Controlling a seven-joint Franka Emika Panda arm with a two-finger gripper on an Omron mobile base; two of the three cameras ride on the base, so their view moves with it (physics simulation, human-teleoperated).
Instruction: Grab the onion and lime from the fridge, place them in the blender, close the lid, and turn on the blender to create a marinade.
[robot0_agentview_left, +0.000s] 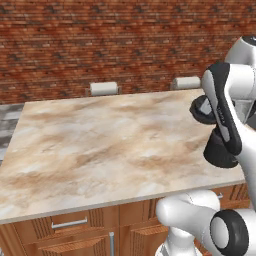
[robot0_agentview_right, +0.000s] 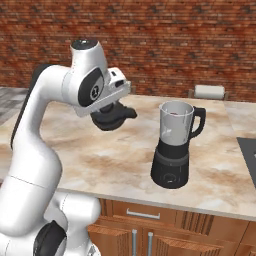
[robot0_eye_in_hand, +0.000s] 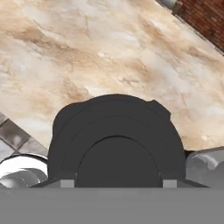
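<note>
From the left base view I see my arm rising at the right edge, with the lid (robot0_agentview_left: 205, 110) carried up under the wrist and the blender's black base (robot0_agentview_left: 220, 152) just below and beyond it, on the near right corner of the marble counter (robot0_agentview_left: 100, 145). The arm covers most of both, so I read little more here. Two paper towel rolls (robot0_agentview_left: 104, 88) sit far off at the back edge, well clear of the hand.

The right base view gives me the layout. The gripper (robot0_agentview_right: 112, 116) hangs over the counter with the black lid held flat beneath it, lifted off the surface. The blender (robot0_agentview_right: 173, 150) stands apart, off toward the counter's right side, its clear jar open at the top. Something dark reddish shows inside near the rim; I cannot tell what it is. I judge the lid is held level and high so it can travel sideways over the jar's rim and drop on squarely.

In the hand view the lid (robot0_eye_in_hand: 116, 140) spreads right in front of the fingertips, its domed centre facing the camera and a small tab at its upper right. The jaws stand fairly wide and look clamped on the lid's raised centre; the tips themselves are hidden. The counter lies beyond it.
</note>
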